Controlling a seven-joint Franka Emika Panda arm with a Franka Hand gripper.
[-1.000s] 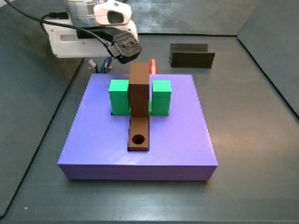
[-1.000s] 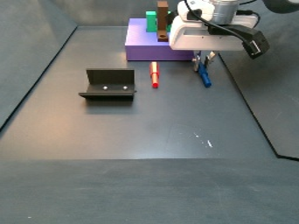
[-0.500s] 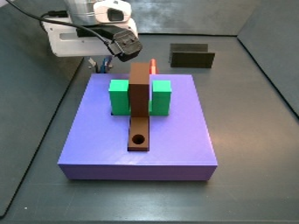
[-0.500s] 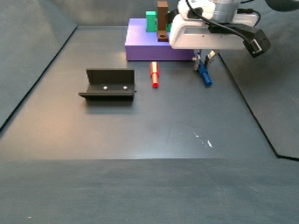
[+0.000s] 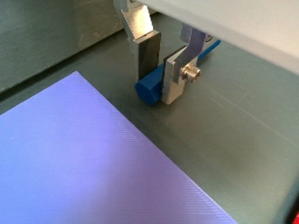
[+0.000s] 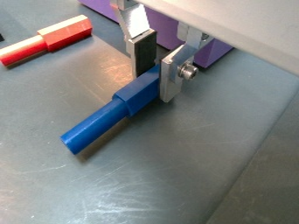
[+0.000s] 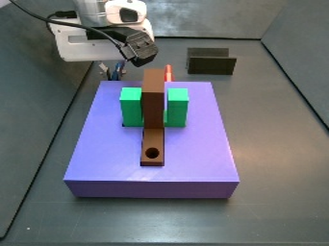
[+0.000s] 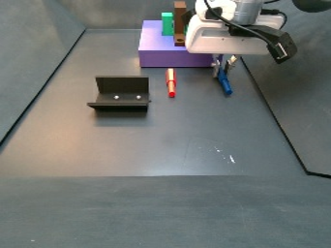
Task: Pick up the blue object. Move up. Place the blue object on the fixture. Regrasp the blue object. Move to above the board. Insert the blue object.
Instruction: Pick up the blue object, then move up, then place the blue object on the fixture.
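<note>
The blue object [image 6: 103,129] is a thin blue peg lying on the dark floor beside the board [image 7: 193,154], with its thicker end between my fingers. In both wrist views the gripper [image 6: 158,80] [image 5: 159,85] is down at that end, its dark pad and silver plate pressed on either side of the blue object [image 5: 149,87]. A side view shows the gripper [image 8: 220,64] next to the board's edge with the blue object [image 8: 225,85] slanting out below it. The fixture [image 8: 119,94] stands apart on the floor.
A red peg [image 8: 171,86] lies on the floor between the blue object and the fixture. The board carries two green blocks [image 7: 131,106] [image 7: 178,104] and a long brown bar [image 7: 153,115] with a round hole. Dark walls enclose the floor.
Almost nothing has changed. The gripper stays at the blue object's end, and in a side view both sit very slightly higher than before.
</note>
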